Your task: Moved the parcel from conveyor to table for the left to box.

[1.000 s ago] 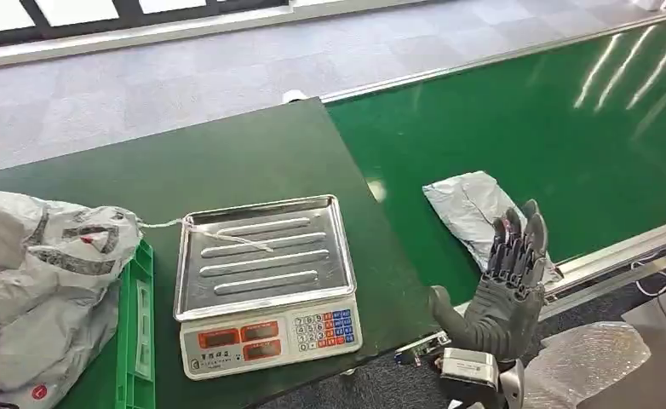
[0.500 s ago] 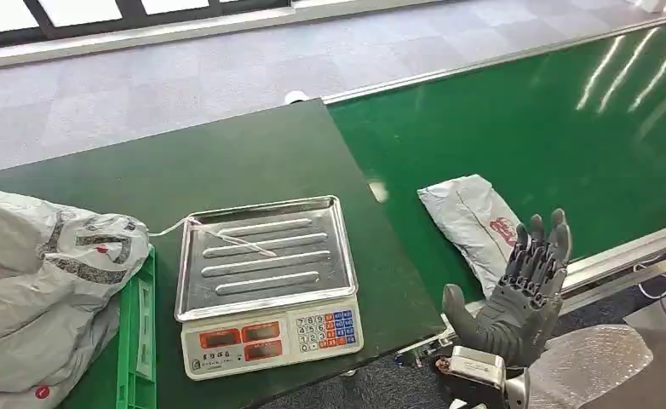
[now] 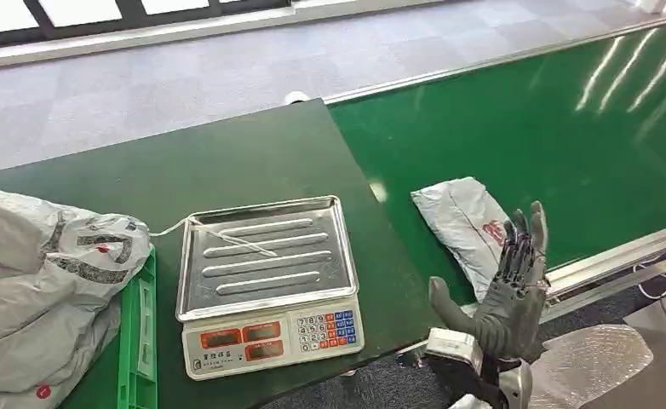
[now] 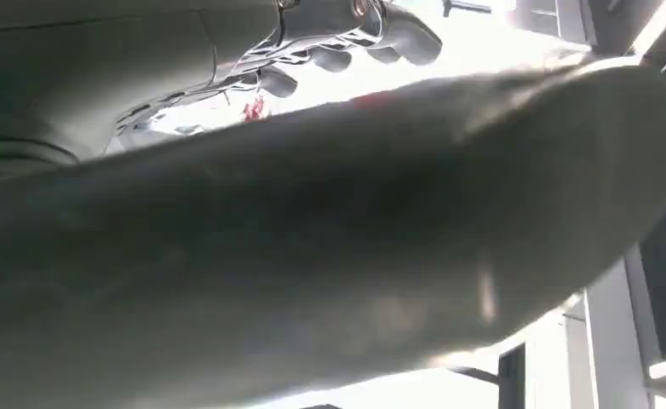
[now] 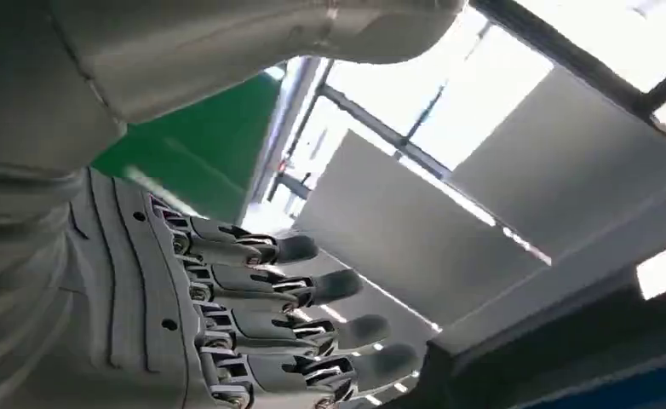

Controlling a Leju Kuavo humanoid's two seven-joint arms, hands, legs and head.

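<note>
On the conveyor point(image 3: 551, 128), the parcel point(image 3: 466, 223) is lying by the near edge.
The right hand point(image 3: 510, 290) is hovering beside it, fingers spread, holding nothing.

We are seeing a scale point(image 3: 266, 285) sitting on the table beside a green crate point(image 3: 138, 341), with grey bags point(image 3: 44, 281) lying over the crate's far side.

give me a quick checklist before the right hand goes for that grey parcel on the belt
1. Right hand empty, fingers apart: ok.
2. Parcel lying flat on the conveyor, just beyond the hand: ok.
3. Hand touching the parcel: not yet.
4. Bare table beyond the scale for setting it down: ok.
5. Left hand ready to box: cannot tell; a grey robot part blocks its wrist view.
</note>
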